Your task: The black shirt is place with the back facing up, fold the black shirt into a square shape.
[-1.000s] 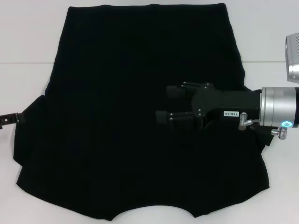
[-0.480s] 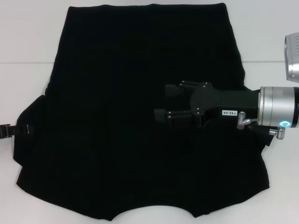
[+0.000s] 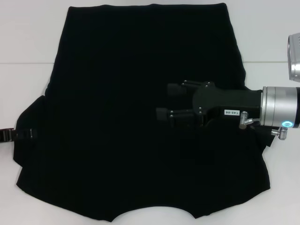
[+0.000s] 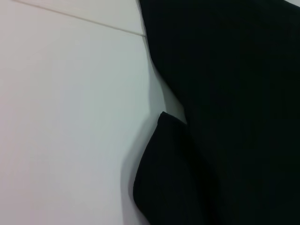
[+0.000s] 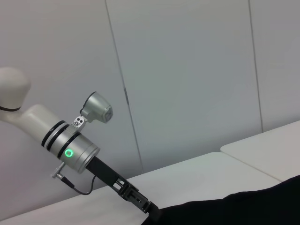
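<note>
**A:** The black shirt (image 3: pixel 140 112) — where does it lie, and what is each pincer doing to it?

**B:** Start at the right pincer (image 3: pixel 166 101): it hangs level above the middle-right of the cloth, fingers parted and holding nothing, probably standing by while the other arm works. The left pincer (image 3: pixel 18 134) sits at the shirt's left edge beside the sleeve; whether it has closed on the cloth cannot be told, since its tip vanishes against the black.

**A:** Why that edge?

**B:** A fold to a square likely begins by bringing a side inward, so the sleeve is the natural hold. The left wrist view shows a sleeve fold (image 4: pixel 164 178) slightly raised off the white counter (image 4: pixel 70 117). The shirt itself lies spread flat, covering most of the counter.
</note>
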Controlling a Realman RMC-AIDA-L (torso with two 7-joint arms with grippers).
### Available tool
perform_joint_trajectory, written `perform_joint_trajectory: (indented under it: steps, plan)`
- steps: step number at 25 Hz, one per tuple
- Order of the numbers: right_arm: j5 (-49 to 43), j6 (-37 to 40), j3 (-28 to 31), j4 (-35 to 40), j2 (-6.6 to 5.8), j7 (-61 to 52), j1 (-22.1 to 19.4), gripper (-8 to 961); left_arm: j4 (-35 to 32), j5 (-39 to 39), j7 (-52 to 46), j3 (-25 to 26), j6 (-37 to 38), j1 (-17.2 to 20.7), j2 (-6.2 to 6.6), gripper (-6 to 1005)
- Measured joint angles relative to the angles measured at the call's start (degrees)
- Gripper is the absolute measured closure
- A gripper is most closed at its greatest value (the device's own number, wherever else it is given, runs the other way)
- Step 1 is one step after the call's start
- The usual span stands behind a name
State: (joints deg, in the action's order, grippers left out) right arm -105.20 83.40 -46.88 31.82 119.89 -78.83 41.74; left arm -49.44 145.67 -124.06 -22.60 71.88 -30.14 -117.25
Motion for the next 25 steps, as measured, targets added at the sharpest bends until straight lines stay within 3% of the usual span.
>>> perform_joint_trajectory:
  steps: [10, 18, 25]
  plan:
    - [0.0, -0.3, 0.1, 0.0, -0.01, 0.0, -0.1, 37, 0.5, 2.1, -0.4, -1.1, -0.3, -0.6, 0.0, 119]
    - [0.1, -0.1, 0.1, 0.0, -0.01, 0.0, -0.1, 36, 0.5, 2.1, -0.4, -0.9, -0.6, -0.5, 0.07, 333]
    - [0.1, -0.2, 0.1, 0.0, -0.01, 0.0, -0.1, 37, 0.6, 1.8, -0.2, -0.9, -1.7, -0.6, 0.09, 650]
